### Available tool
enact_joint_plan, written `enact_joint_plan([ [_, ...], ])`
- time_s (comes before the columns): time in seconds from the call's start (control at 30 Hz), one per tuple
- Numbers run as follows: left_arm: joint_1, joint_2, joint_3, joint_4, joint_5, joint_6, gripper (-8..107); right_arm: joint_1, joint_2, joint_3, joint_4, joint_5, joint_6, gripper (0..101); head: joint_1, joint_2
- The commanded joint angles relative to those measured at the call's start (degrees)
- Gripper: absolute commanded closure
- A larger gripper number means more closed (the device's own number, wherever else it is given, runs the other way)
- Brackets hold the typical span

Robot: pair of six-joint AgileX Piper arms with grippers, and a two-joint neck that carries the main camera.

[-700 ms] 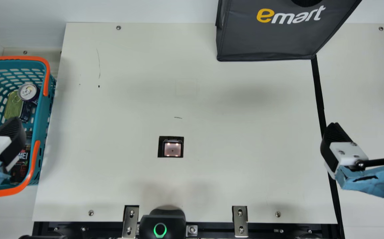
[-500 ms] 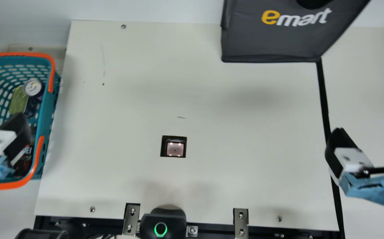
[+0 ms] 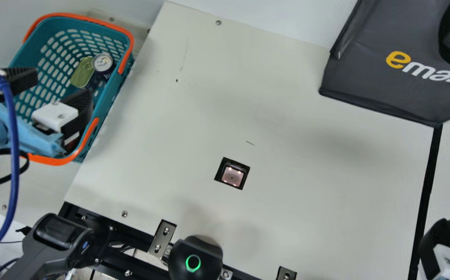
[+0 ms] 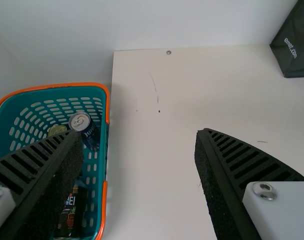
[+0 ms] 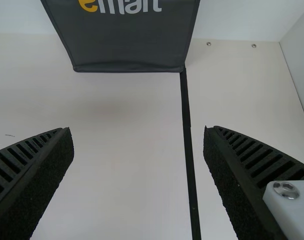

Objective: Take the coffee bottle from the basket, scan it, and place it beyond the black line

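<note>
Over at the main view's left, the robot's left end effector [image 3: 63, 84] hangs above the teal basket [image 3: 110, 101], its ribbed fingers spread wide and nothing between them. Deeper in the basket I can pick out a can [image 3: 102, 62] and a green tin [image 3: 82, 72]. Out on the cream counter [image 3: 306, 175] sits the scanner window [image 3: 232, 175], its small lights lit, and well past it the black line [image 3: 429, 182] runs down from the grey bag [image 3: 368, 77]. By my reckoning the job is at its very start: the picking isn't done, so the scanning and the setting down are both left to do.

From the left wrist view, a dark, labelled bottle, which I take for the coffee bottle [image 4: 72, 212], lies inside the basket, near its side wall, partly hidden by one parted finger. It's ungrasped.

As for the right wrist view, the right end effector [image 5: 138, 131] is open too, holding nothing, with the black line passing between its fingers as seen from there. I'd guess its help isn't needed for the pick.
</note>
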Motion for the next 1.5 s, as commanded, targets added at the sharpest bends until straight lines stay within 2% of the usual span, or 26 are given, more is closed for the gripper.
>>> enact_joint_plan([
  [0.0, 0.0, 0.0, 0.0, 0.0, 0.0, 0.0, 9, 0.0, 0.0, 0.0, 0.0, 0.0, 0.0, 10, -1.6, 0.2],
  [0.7, 0.3, 1.2, 0.7, 1.8, -2.0, -0.1, 9, 0.0, 0.0, 0.0, 0.0, 0.1, 0.0, 10, -1.6, 0.2],
  [1.0, 4.0, 2.4, 1.7, 1.9, -3.9, -0.3, 9, 0.0, 0.0, 0.0, 0.0, 0.1, 0.0, 10, -1.6, 0.2],
  [1.47, 13.1, 4.8, 3.4, 0.8, -8.2, 3.8, 9, 0.0, 0.0, 0.0, 0.0, 0.1, 0.0, 10, -1.6, 0.2],
])
